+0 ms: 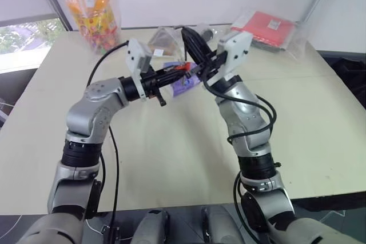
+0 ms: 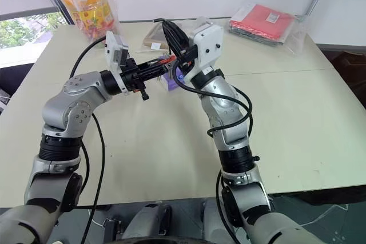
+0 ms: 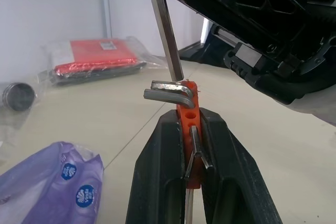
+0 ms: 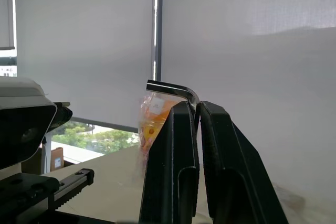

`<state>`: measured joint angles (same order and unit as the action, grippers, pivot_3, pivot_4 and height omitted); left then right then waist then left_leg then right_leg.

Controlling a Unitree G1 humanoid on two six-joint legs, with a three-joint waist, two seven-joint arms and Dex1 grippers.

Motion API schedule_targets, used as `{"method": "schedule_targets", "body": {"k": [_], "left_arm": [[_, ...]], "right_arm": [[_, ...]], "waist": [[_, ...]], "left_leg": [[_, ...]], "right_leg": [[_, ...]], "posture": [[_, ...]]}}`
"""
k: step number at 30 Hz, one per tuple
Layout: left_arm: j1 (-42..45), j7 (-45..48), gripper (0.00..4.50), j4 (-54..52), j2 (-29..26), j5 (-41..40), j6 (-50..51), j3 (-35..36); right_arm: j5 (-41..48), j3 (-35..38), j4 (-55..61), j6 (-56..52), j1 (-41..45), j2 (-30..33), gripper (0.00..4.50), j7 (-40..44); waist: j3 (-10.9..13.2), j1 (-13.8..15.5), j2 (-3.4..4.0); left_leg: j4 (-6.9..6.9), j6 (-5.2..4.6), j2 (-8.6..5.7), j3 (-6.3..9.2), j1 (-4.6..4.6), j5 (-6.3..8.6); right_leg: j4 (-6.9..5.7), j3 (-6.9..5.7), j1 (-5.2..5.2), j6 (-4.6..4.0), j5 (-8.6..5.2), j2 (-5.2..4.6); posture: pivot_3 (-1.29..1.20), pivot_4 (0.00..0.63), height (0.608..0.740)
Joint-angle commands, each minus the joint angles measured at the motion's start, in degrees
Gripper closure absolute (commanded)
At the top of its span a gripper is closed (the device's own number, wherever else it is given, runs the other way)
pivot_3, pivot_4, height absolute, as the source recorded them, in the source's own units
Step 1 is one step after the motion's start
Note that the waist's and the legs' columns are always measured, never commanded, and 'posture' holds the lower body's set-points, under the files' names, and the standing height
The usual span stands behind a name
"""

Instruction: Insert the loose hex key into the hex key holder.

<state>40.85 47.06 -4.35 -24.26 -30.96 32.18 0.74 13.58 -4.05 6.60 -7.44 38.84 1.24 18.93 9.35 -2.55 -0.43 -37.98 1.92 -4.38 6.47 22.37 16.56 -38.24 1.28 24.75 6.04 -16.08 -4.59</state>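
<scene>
My left gripper [image 3: 189, 116] is shut on the red-orange hex key holder [image 3: 191, 98], which it holds above the table. Short grey keys stick out of the holder's side. The loose hex key [image 3: 164, 24] is a thin grey rod. Its straight end meets the top of the holder beside those keys. My right gripper [image 4: 196, 107] is shut on the loose hex key, whose bent end [image 4: 167, 86] pokes out above the fingertips. In the head views the two grippers meet over the table's far middle, at the holder [image 2: 167, 59].
A purple packet [image 1: 184, 84] lies on the table [image 1: 171, 158] under the grippers. A flat red packet in clear plastic [image 1: 266, 27] sits at the back right, an orange snack bag [image 1: 91, 10] at the back left, and a brown packet [image 1: 163, 38] behind the grippers.
</scene>
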Motion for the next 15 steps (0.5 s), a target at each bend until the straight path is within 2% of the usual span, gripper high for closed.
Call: {"method": "schedule_targets", "body": {"k": [1, 15], "left_arm": [[1.2, -0.3, 4.5, -1.1, 0.0, -0.1, -1.1, 0.8], [1.2, -1.1, 4.5, -1.4, 0.3, -0.5, -0.8, 1.0]], "right_arm": [[0.0, 0.3, 1.5, 1.0, 1.8, 0.2, 4.48, 0.0], [-0.6, 0.1, 1.4, 1.0, 0.9, 0.7, 4.48, -0.2]], "waist": [[0.0, 0.0, 0.0], [0.0, 0.0, 0.0]], "left_leg": [[0.0, 0.0, 0.0, 0.0, 0.0, 0.0], [0.0, 0.0, 0.0, 0.0, 0.0, 0.0]], "right_leg": [[0.0, 0.0, 0.0, 0.0, 0.0, 0.0], [0.0, 0.0, 0.0, 0.0, 0.0, -0.01]], "posture": [[0.0, 0.15, 0.74], [0.0, 0.15, 0.74]]}}
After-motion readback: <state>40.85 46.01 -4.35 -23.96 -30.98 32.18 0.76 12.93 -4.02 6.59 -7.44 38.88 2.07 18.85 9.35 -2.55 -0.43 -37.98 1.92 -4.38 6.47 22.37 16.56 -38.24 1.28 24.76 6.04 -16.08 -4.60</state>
